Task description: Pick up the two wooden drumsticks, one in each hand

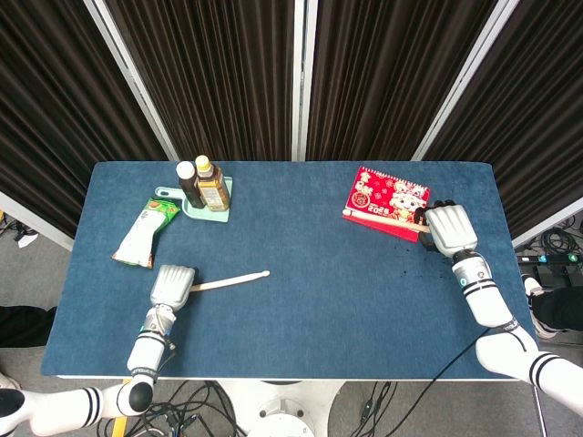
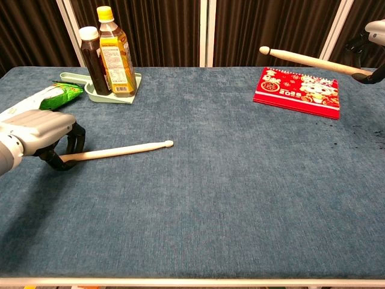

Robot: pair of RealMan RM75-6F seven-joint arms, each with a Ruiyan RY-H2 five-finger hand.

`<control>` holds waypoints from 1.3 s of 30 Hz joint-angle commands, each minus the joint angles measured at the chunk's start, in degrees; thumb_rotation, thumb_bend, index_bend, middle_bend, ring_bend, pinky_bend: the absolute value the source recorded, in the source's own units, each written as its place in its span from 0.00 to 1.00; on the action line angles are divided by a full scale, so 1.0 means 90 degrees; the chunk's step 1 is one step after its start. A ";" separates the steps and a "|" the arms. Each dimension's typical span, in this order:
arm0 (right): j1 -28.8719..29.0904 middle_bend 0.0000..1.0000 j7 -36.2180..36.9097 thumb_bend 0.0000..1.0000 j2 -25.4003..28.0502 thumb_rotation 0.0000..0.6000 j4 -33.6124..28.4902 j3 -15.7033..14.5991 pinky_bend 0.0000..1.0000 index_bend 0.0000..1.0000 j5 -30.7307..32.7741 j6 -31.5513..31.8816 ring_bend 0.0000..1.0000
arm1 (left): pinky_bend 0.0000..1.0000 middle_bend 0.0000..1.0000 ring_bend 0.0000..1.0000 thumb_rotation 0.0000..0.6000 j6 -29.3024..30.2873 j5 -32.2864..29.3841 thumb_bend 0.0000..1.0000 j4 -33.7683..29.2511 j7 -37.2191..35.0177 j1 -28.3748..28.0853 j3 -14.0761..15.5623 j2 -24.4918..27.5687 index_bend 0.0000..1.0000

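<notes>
**One drumstick aloft, one gripped on the worktop**

While its fingers [image 2: 71,139] curl around the butt, the left hand [image 2: 37,133] grips the left drumstick [image 2: 117,150], tip resting near the worktop's [image 2: 228,192] centre. The right hand [image 1: 450,228] holds the right drumstick [image 2: 310,60] aloft above the red calendar [image 2: 297,91], marked "2025", near the back-right corner. Bottle labels [image 2: 118,65] are unreadable.

Left hand [image 1: 172,286] on drumstick [image 1: 231,281], blue table [image 1: 328,273]

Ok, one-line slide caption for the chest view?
Right hand holds one drumstick aloft; left hand grips the other drumstick on the table.
</notes>
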 commanded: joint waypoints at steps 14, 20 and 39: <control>-0.0494 0.56 0.1214 0.67 0.0125 1.00 -0.0465 -0.0284 0.34 0.62 -0.0414 0.0291 0.33 | 0.90 0.69 0.75 1.00 -0.0469 0.1522 0.54 0.0217 -0.2995 0.0192 0.0037 0.0469 0.66; -0.0760 0.56 0.2297 0.67 0.0066 1.00 -0.0869 -0.0586 0.40 0.61 -0.1075 0.0625 0.33 | 0.90 0.70 0.75 1.00 -0.0344 0.2640 0.56 0.0465 -0.4969 0.0276 0.0071 0.0709 0.67; -0.0227 0.57 0.3038 0.69 -0.0713 1.00 -0.1985 -0.0628 0.42 0.62 -0.2034 0.0663 0.35 | 0.89 0.70 0.74 1.00 0.0615 0.4604 0.56 0.0929 -0.7933 -0.0287 0.0064 0.0514 0.67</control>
